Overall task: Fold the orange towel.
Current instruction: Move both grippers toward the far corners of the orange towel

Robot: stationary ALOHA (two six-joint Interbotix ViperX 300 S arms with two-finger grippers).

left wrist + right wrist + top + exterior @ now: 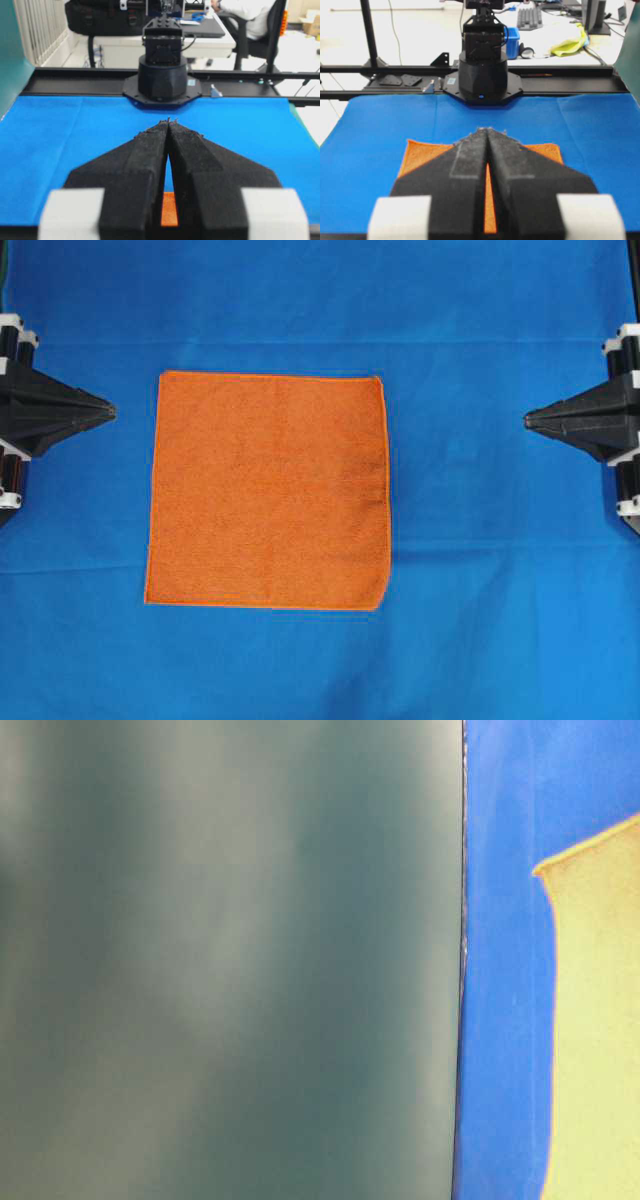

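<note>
The orange towel (268, 490) lies flat on the blue cloth (480, 330); my left claw (110, 412) and right claw (529, 420) flank it, closed tight, holding nothing

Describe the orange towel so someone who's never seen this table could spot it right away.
A large blue cloth covers the table. Slightly left of its middle lies the orange towel, spread flat and square. It is the only orange, fuzzy thing there, with a thin stitched hem around its edge.
</note>
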